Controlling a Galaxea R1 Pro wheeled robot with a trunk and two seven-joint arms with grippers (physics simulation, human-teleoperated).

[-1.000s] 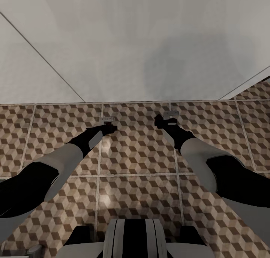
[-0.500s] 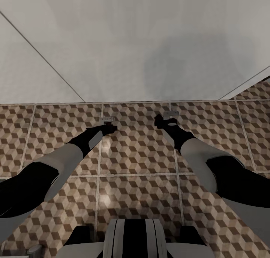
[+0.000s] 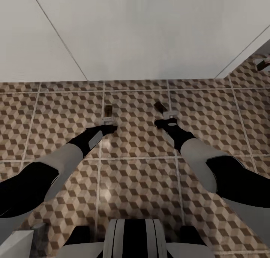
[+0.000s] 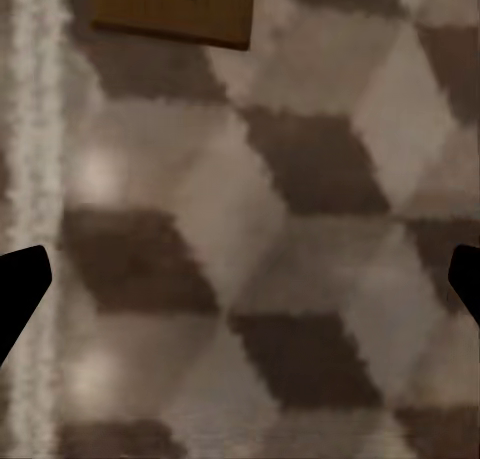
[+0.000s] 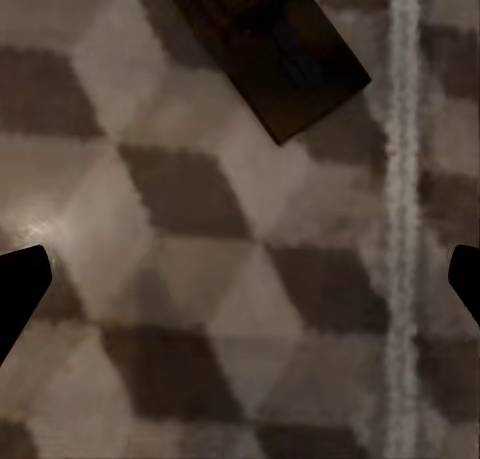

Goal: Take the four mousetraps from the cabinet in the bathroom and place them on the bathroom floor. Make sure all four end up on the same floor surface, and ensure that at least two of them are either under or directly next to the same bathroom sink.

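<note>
Two mousetraps lie flat on the patterned bathroom floor [image 3: 138, 138]. The left mousetrap [image 3: 108, 110] [image 4: 170, 9] rests just ahead of my left gripper [image 3: 108, 120] [image 4: 240, 289]. The right mousetrap [image 3: 160, 107] [image 5: 270, 49] lies skewed, just ahead of my right gripper [image 3: 169, 116] [image 5: 240, 289]. Both grippers hang low over the tiles, open, with bare floor between their fingertips. Beyond the traps rises a broad white surface [image 3: 150, 33]; I cannot tell whether it is the sink. The cabinet is out of view.
A small dark object [image 3: 262, 64] sits on the floor at the far right, past the white surface's corner. A white box corner [image 3: 15, 243] shows near my base at the lower left. Open tiles stretch between and behind my arms.
The whole picture has shifted: the white surface now takes up less of the view and more floor shows. The two mousetraps ahead of the grippers have come into view.
</note>
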